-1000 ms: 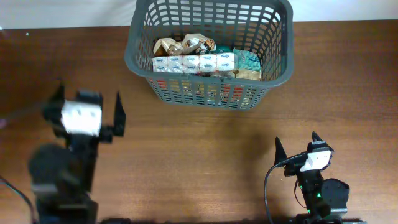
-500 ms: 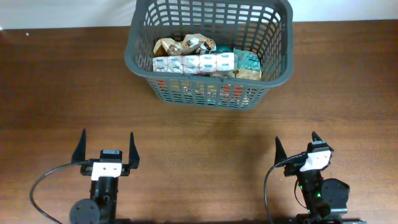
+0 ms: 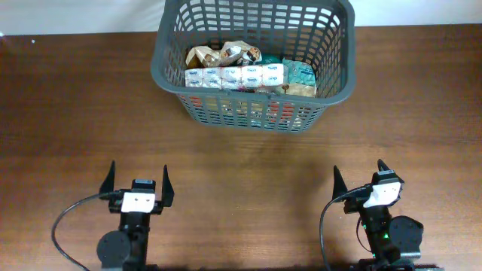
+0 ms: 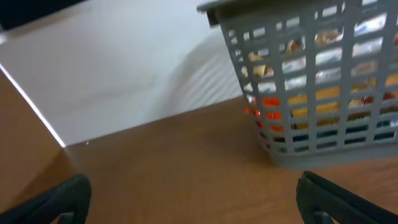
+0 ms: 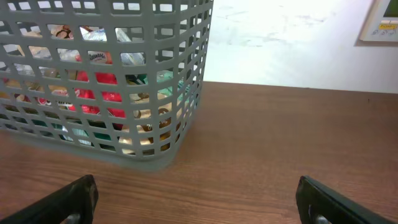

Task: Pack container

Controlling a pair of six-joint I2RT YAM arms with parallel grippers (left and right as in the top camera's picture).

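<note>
Basket (image 4: 311, 81): grey, lattice-sided, upper right, stood on brown table (image 4: 180, 168). Red, orange and white packets (image 4: 270, 115) showed through its slots. Left gripper (image 4: 193, 202): fingers (image 4: 59, 196) wide apart at bottom corners. White surface (image 4: 112, 68) lay behind.

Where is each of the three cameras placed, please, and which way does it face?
Overhead: above the table, looking straight down at the basket; left gripper and right gripper show near the bottom edge.
Left wrist: low over the table, facing the basket's left end; its fingers show in the bottom corners.
Right wrist: low too, facing the basket's right end; its fingers show likewise.
Shared: both wrist views see packets through the basket's slotted wall.
</note>
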